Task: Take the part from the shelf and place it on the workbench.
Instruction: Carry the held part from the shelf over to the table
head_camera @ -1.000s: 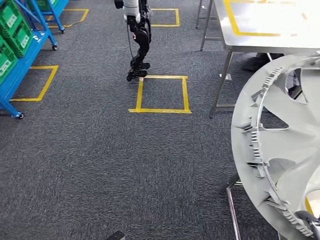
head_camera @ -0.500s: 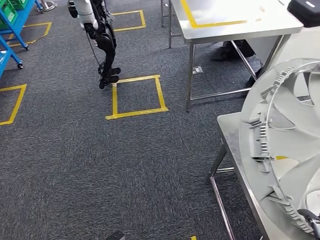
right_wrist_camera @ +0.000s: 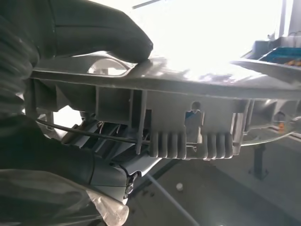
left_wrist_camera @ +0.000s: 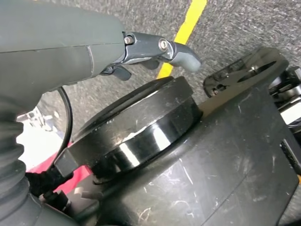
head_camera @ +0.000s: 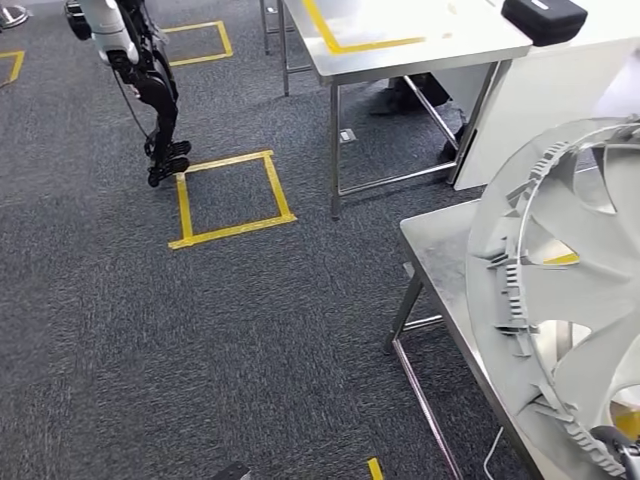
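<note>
The part [head_camera: 573,290] is a large pale grey wheel cover with curved spokes and a toothed rim, held upright at the right of the head view. My right hand [head_camera: 617,447] grips its lower rim. In the right wrist view the thumb [right_wrist_camera: 103,33] presses on one face of the part's rim [right_wrist_camera: 184,89] while dark fingers lie under it. The steel workbench [head_camera: 438,250] stands right behind and below the part. My left hand [left_wrist_camera: 106,52] hangs at my side over the carpet, its fingers straight and holding nothing.
Another robot [head_camera: 140,70] stands at the far left beside a yellow tape square [head_camera: 230,200] on the grey carpet. A second steel table [head_camera: 392,40] with a black case [head_camera: 543,18] stands at the back, and a white panel [head_camera: 528,100] leans beside it.
The camera has swung to the right, so the whole scene slid left. The blue shelf has left the picture, and the workbench now lies under the held part.
</note>
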### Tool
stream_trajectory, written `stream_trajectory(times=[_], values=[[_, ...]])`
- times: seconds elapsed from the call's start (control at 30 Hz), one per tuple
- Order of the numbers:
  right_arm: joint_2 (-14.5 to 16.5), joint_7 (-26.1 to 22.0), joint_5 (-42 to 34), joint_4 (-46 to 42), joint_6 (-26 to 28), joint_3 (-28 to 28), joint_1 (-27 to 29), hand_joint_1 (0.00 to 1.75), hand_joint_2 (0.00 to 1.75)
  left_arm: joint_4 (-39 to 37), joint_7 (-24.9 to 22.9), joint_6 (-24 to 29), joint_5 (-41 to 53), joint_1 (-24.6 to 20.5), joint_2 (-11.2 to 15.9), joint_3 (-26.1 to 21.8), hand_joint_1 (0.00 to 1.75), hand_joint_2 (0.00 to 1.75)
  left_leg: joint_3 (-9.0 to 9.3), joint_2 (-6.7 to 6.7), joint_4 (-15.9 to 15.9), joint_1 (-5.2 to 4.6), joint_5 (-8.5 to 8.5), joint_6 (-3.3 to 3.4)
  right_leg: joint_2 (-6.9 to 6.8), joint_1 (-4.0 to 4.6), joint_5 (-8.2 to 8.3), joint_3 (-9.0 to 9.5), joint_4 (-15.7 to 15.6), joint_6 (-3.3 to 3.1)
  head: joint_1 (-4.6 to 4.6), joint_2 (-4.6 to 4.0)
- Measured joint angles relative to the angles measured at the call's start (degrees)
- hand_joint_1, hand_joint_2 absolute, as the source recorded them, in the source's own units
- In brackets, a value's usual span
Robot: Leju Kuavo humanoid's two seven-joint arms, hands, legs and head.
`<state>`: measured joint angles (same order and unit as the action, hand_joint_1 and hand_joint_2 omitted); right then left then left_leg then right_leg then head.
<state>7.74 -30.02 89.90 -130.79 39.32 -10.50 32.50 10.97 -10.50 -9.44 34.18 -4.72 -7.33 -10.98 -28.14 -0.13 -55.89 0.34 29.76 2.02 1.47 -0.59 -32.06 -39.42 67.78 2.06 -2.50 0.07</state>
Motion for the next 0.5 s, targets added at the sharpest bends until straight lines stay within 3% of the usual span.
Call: stream_trajectory(times=[0.07,0.1,0.17,0.23,0.27,0.33,0.37,0.43,0.5], values=[[0.0,0.0,0.0,0.0,0.0,0.0,0.0,1.75,1.75,0.0,0.0,0.0,0.0,0.0,0.1,0.0,0.0,1.75,0.02,1.56,0.0,-0.02,0.09,-0.04,-1.16,-0.32,-1.52,-2.57,5.6,0.61,-0.02,0.0],[0.0,0.0,0.0,0.0,0.0,-0.1,0.1,1.75,1.75,0.0,0.0,0.0,0.1,0.0,0.1,-0.1,0.0,1.75,0.09,2.27,0.0,-0.01,0.19,-0.12,-1.43,-0.46,-0.87,-2.41,5.5,0.82,-0.01,0.0],[0.1,0.0,0.0,-0.1,0.0,-0.2,0.4,1.75,1.75,0.0,-0.1,-0.1,0.3,0.0,0.2,-0.1,0.0,1.75,0.47,3.51,0.0,0.01,0.49,-0.49,-2.71,-0.65,2.44,1.31,-0.9,0.99,0.0,0.0],[0.3,0.0,0.0,-0.2,0.0,-0.4,0.5,1.75,1.75,0.0,-0.1,-0.1,0.6,0.0,0.3,-0.1,0.0,1.75,0.85,4.52,-0.2,-0.31,0.95,-1.13,-5.0,-0.38,4.22,5.47,-7.8,0.62,0.0,0.0],[0.5,0.0,0.0,-0.3,0.0,-0.4,0.6,1.75,1.75,0.0,-0.1,-0.1,0.7,0.0,0.4,-0.1,0.0,1.75,1.0,4.97,-0.3,-0.5,1.14,-1.45,-5.64,-0.24,4.29,6.42,-9.4,0.27,-0.04,0.0],[0.7,0.1,0.0,-0.5,0.0,-0.6,0.8,1.75,1.75,0.0,-0.2,-0.2,0.9,0.0,0.5,-0.1,0.0,1.75,1.3,5.92,-0.3,-0.65,1.31,-1.97,-4.85,-0.08,4.11,6.43,-9.7,-0.62,-0.14,0.0],[0.9,0.2,0.0,-0.6,0.0,-0.7,1.0,1.75,1.75,0.0,-0.2,-0.3,1.0,-0.1,0.5,-0.1,0.0,1.75,1.46,5.88,-0.4,-0.56,1.57,-2.28,-4.31,-0.13,4.18,6.37,-9.7,-0.99,-0.15,0.0],[1.2,0.3,0.0,-0.8,0.0,-1.0,1.4,1.75,1.75,0.0,-0.2,-0.5,1.2,-0.1,0.6,-0.2,0.0,1.75,0.69,3.84,-2.8,-0.28,3.54,-2.88,-3.18,-0.32,4.36,6.36,-9.9,-1.81,-0.36,0.0],[1.4,0.4,0.0,-1.0,0.0,-1.2,1.5,1.75,1.75,0.0,-0.1,-0.8,1.2,-0.2,0.6,-0.2,0.0,1.75,-2.23,1.21,-9.7,-0.13,7.28,-3.18,-2.06,-0.36,4.42,6.31,-10.0,-2.33,-0.57,0.0]])
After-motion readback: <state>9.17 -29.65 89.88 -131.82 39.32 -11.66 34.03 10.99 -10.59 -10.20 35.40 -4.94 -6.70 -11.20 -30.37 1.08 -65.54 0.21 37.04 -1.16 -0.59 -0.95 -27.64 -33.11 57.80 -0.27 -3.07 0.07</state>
